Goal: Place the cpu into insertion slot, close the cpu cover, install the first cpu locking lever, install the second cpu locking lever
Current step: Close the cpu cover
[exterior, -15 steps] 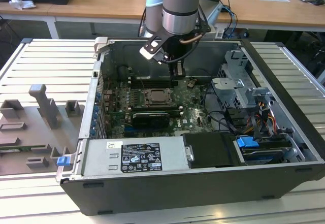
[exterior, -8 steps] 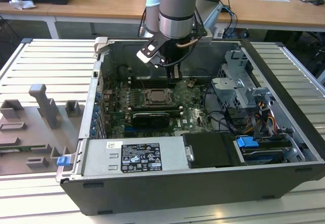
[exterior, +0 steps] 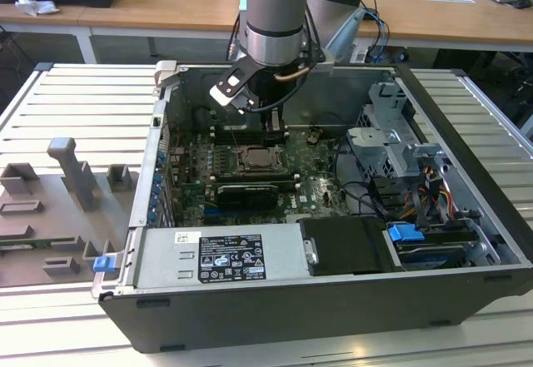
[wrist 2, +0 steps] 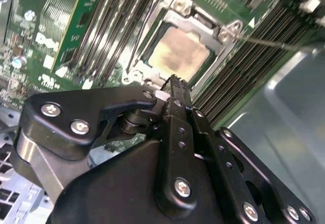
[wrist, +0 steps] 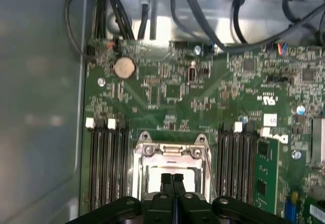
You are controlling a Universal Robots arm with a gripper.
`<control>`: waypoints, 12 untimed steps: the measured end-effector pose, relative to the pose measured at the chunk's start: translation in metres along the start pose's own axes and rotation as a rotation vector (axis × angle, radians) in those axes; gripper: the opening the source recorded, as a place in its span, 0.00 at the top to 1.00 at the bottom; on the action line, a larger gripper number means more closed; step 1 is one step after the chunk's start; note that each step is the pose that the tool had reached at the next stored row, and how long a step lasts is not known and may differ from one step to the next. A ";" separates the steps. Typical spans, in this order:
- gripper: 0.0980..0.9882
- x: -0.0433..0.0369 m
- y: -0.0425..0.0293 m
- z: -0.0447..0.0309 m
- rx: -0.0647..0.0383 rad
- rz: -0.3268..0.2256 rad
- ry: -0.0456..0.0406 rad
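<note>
One slatted table (exterior: pixel 75 101) beneath tool (wrist: pixel 173 178), wooden desks (exterior: pixel 166 5) behind

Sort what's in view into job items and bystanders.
Job: pale silver-beige square cpu; thin silver metal cover frame framing it; silver-rimmed square socket in green motherboard; black gripper, shut, over the cpu.
Bystanders: black graphics card; round silver coin battery; long black memory slots; grey metal power supply box; grey plastic fixtures.

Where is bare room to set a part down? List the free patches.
Free: the slatted table behind and in front of the grey fixtures, and beyond the case on the exterior view's right. Crowded: the insertion slot, with the gripper above it and memory slots flanking.
</note>
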State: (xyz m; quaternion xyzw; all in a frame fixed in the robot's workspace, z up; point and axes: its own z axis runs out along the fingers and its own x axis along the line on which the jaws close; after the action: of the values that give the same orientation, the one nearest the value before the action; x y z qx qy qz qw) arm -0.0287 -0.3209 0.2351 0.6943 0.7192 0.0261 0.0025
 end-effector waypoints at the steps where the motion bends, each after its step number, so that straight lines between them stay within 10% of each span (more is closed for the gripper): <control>1: 0.99 0.0000 -0.0015 0.0008 0.001 0.000 0.0000; 12: 0.99 0.0002 -0.0096 0.0031 0.001 -0.001 0.0000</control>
State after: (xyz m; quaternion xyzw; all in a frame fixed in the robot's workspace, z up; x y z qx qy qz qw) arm -0.0381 -0.3209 0.2317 0.6941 0.7194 0.0257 0.0021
